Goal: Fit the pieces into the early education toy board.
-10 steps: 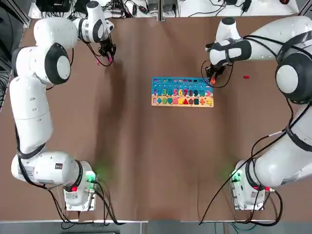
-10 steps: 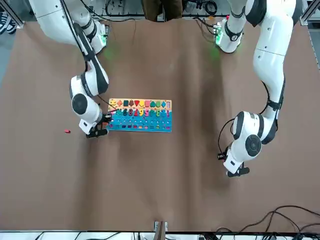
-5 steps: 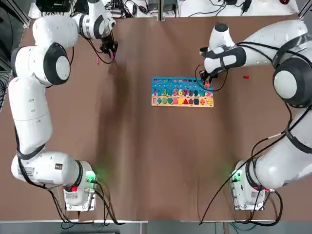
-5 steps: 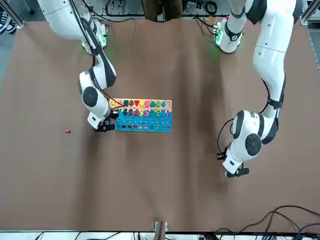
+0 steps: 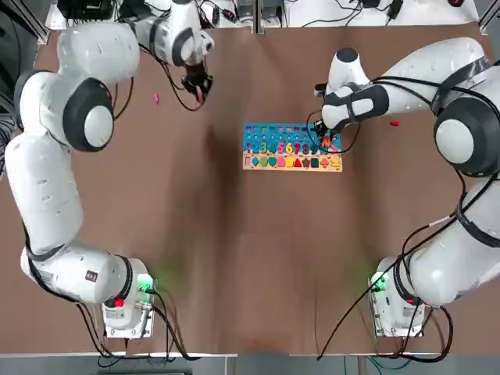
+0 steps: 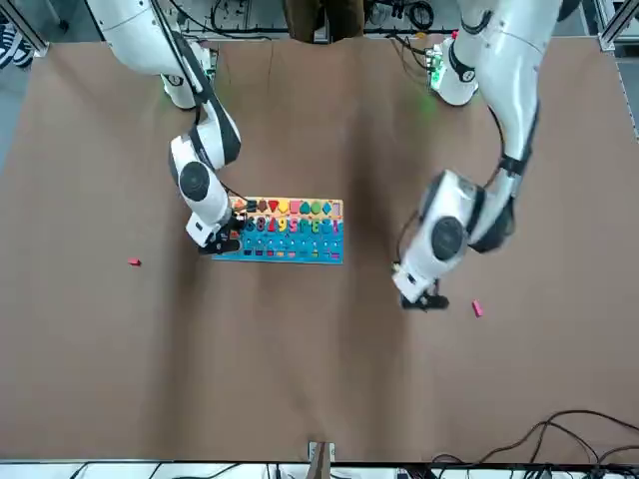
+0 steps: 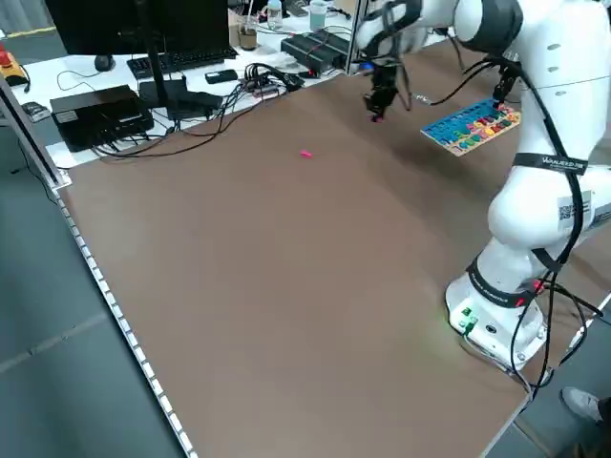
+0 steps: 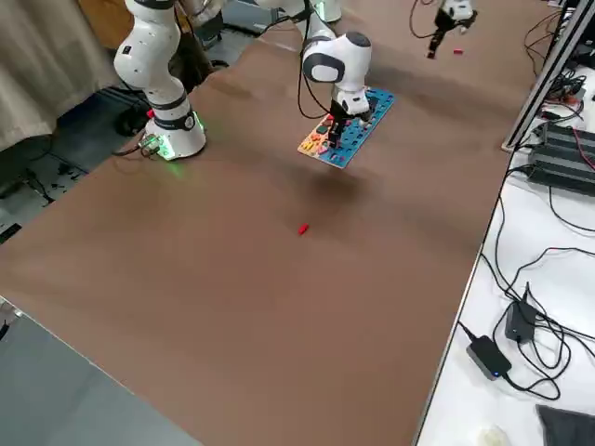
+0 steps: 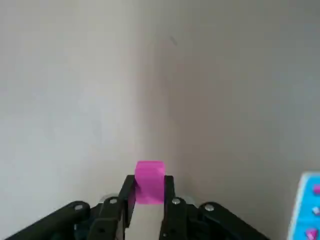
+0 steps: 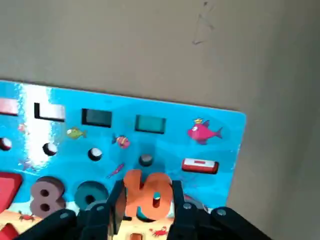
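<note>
The blue toy board (image 5: pixel 292 147) lies at the table's middle right, its tan edge toward the arms' bases. My right gripper (image 5: pixel 324 143) hangs over the board's right end, shut on an orange "10" piece (image 10: pixel 145 194) just above the number row of the board (image 10: pixel 125 135). My left gripper (image 5: pixel 197 90) is at the far side, left of the board, shut on a pink block (image 9: pixel 149 175). A second pink piece (image 5: pixel 156 98) lies on the table left of that gripper. A red piece (image 5: pixel 394 123) rests to the right of the board.
Cables and electronics line the far table edge (image 5: pixel 258 16). The arms' bases (image 5: pixel 125 308) stand at the near edge. Bare brown tabletop (image 5: pixel 234 250) stretches between the board and the bases.
My left gripper has moved right toward the board with the pink block, leaving the other pink piece behind. My right gripper has shifted left and nearer, onto the board's right end.
</note>
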Available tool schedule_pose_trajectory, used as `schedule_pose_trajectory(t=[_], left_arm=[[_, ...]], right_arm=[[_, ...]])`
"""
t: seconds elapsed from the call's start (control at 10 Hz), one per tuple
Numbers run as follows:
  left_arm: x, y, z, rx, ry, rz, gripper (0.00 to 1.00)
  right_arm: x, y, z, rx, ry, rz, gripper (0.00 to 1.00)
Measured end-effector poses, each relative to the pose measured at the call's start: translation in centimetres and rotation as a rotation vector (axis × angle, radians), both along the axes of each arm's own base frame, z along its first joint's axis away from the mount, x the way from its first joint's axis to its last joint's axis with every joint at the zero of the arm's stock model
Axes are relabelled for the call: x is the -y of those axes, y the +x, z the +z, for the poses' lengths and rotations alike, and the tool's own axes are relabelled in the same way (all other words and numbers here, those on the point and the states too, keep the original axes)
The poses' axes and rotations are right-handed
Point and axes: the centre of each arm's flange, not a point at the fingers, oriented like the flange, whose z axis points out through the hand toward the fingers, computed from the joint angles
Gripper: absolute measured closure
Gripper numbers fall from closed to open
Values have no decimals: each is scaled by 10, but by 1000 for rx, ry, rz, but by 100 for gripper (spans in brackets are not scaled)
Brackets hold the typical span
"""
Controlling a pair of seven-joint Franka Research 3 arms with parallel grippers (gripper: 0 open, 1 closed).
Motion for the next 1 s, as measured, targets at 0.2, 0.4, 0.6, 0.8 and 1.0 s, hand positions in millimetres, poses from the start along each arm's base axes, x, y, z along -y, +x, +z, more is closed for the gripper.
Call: schedule_pose_trajectory(t=[0.2, 0.4, 0.6, 0.8, 1.0], left_arm=[[48, -50, -7, -36, 10, -6, 74], [77, -92, -22, -51, -8, -7, 74], [103, -129, -37, -44, -27, -4, 74], [130, -154, -39, -24, -39, -2, 74], [147, -171, -40, -21, -40, -15, 74]], right_arm=[[-4, -4, -1, -3, -2, 4, 59], [-4, -11, -7, -16, -9, 3, 59], [-3, -16, -10, -20, -12, 5, 59], [-7, -21, -12, -22, -13, 16, 59], [-10, -24, -13, -24, -14, 24, 59]])
